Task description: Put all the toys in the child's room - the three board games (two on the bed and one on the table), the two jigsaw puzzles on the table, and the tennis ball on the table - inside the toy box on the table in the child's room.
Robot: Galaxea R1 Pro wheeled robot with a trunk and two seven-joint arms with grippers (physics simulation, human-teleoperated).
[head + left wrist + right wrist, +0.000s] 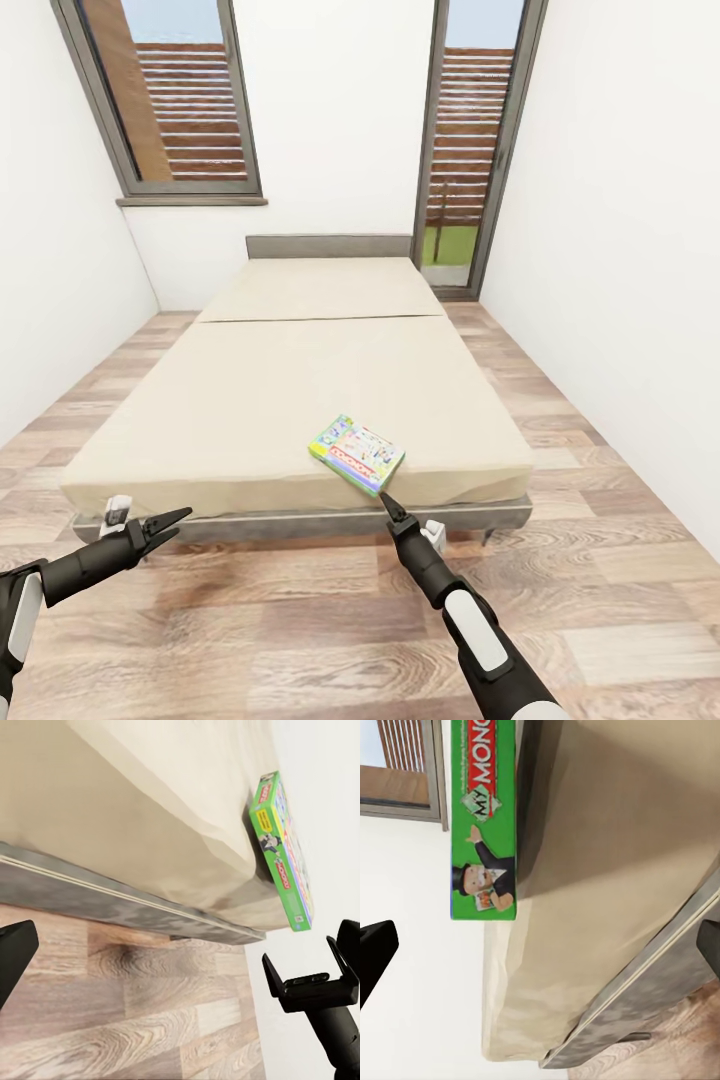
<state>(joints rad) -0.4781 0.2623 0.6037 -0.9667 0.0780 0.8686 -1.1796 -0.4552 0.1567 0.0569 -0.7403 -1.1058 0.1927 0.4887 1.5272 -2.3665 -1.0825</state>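
Note:
One board game (pixel 357 454), a flat green box with cartoon art and a red logo, lies on the cream bed (pixel 300 390) near its front edge, right of centre. My right gripper (pixel 387 500) hovers just below that edge, pointing at the box with its jaws open and nothing between them. The left wrist view shows this right gripper (pixel 306 979) spread wide under the box (pixel 283 847). The box's green side (pixel 484 817) faces the right wrist view. My left gripper (pixel 170 527) is open and empty by the bed's front left part.
The bed's dark grey frame (pixel 300 522) runs low along the front. White walls close both sides, leaving strips of wood-plank floor (pixel 300 610). A window (pixel 170 95) and a glass door (pixel 470 150) stand in the far wall.

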